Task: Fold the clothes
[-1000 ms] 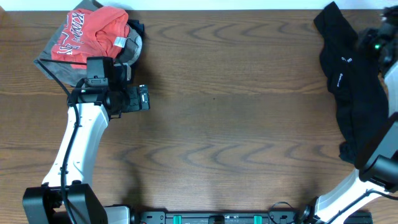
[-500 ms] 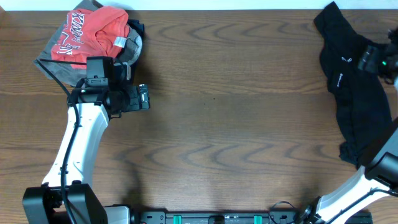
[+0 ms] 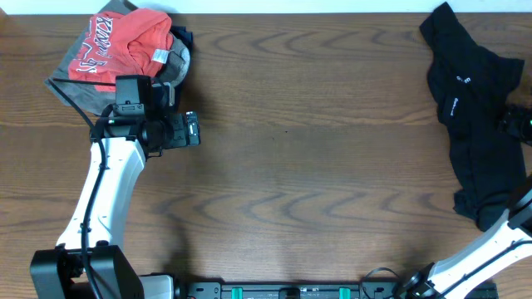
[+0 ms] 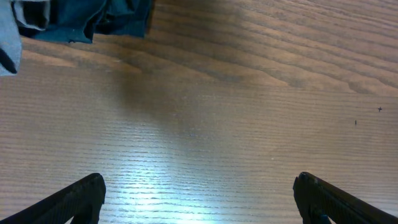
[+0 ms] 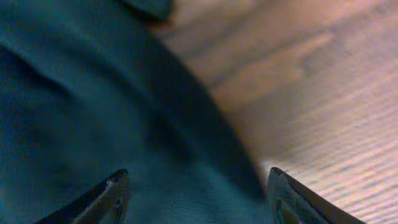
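Note:
A black garment (image 3: 470, 116) lies crumpled along the right side of the table. My right gripper (image 3: 519, 122) hovers at its right edge. In the right wrist view, the right gripper (image 5: 198, 175) stands open just above the dark cloth (image 5: 93, 106), with nothing pinched between its fingers. A pile with a red printed shirt (image 3: 125, 46) on a grey garment (image 3: 75, 87) sits at the far left corner. My left gripper (image 3: 193, 131) stands open over bare wood just in front of that pile. In its wrist view the left gripper (image 4: 199, 182) holds nothing, and dark cloth (image 4: 93, 15) shows at top left.
The brown wooden table (image 3: 316, 166) stretches between the two heaps of clothing. The table's far edge runs just behind the pile and the black garment. The left arm (image 3: 100, 199) reaches up from the near left.
The right gripper has opened and let go of the black garment, then moved from the far right corner toward the near side. The garment's sleeve now lies spread out. The left arm stayed put.

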You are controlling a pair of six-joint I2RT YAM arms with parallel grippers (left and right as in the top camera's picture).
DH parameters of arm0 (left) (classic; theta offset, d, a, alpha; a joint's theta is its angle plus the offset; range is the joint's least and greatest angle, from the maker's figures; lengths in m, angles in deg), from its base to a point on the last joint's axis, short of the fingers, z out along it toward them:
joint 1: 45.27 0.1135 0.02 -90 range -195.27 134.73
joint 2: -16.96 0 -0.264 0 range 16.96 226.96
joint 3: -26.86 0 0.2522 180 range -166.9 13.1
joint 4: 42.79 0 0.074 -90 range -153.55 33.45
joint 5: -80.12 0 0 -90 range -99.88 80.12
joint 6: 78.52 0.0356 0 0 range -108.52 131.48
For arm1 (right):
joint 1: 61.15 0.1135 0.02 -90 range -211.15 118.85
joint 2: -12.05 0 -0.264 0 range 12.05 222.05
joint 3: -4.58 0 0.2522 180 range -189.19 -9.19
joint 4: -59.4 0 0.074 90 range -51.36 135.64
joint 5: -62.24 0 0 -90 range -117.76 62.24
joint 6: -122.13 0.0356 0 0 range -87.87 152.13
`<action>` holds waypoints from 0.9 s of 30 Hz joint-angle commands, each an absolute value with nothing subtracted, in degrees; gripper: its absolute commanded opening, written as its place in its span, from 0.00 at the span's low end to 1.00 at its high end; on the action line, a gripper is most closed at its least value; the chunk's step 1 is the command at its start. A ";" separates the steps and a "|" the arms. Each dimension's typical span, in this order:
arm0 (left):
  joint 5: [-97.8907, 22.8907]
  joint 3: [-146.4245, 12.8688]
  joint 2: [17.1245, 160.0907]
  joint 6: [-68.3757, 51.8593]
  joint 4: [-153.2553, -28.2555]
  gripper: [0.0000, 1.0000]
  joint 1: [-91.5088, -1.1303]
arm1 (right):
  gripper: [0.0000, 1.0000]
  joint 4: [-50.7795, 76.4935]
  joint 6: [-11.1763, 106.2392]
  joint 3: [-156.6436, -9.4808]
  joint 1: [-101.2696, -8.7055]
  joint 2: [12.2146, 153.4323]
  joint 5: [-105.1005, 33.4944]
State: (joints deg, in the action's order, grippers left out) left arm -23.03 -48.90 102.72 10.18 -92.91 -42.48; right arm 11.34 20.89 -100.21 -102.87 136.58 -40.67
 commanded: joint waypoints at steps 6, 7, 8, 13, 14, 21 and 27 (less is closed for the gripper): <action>-22.99 -49.90 102.67 10.09 -92.97 0.98 -42.53 | 0.68 13.57 19.84 -100.30 -106.62 141.41 -44.99; -22.99 -49.90 102.67 10.09 -93.00 0.98 -42.53 | 0.67 13.57 19.84 -100.30 -106.76 141.89 -45.74; -22.99 -49.90 102.67 10.09 -93.00 0.98 -42.53 | 0.64 13.52 19.84 -100.30 -106.78 142.35 -46.00; -22.99 -49.90 102.67 10.09 -93.00 0.98 -42.53 | 0.36 13.68 20.58 -100.32 -106.78 142.88 -46.70; -22.99 -49.90 102.67 10.09 -93.00 0.98 -42.53 | 0.29 13.74 21.37 -100.38 -106.78 142.83 -46.76; -22.99 -49.90 102.67 10.09 -93.21 0.98 -42.53 | 0.01 10.92 24.47 -103.68 -107.28 142.77 -47.75; -22.99 -49.93 102.67 10.09 -93.30 0.98 -42.53 | 0.01 0.19 24.80 -112.14 -107.13 141.89 -50.87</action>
State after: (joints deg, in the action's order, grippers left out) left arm -23.05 -48.90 102.72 10.18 -93.17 -42.48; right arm 2.68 23.77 -107.71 -106.95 142.18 -47.97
